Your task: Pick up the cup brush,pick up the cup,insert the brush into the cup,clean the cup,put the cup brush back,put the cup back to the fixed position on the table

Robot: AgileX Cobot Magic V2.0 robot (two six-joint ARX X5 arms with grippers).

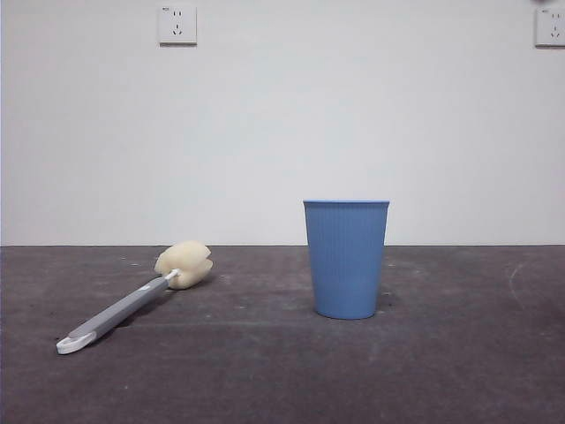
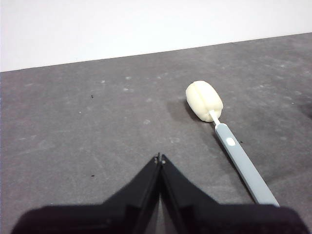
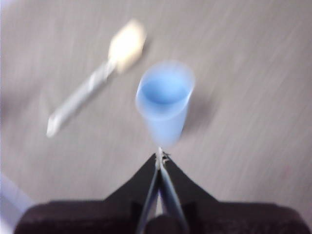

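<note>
The cup brush (image 1: 132,302) lies flat on the table (image 1: 265,371) at the left, its cream sponge head toward the wall and its white looped end toward the front. The blue ribbed cup (image 1: 346,258) stands upright right of centre. My left gripper (image 2: 160,158) is shut and empty, above the table beside the brush (image 2: 229,141). My right gripper (image 3: 160,155) is shut and empty, high above the cup (image 3: 165,100); that view is blurred and also shows the brush (image 3: 95,80). Neither gripper shows in the front view.
A white wall stands behind the table, with a socket (image 1: 177,25) at the upper left and another (image 1: 549,26) at the upper right. A small dark tip (image 1: 546,3) shows at the top right corner.
</note>
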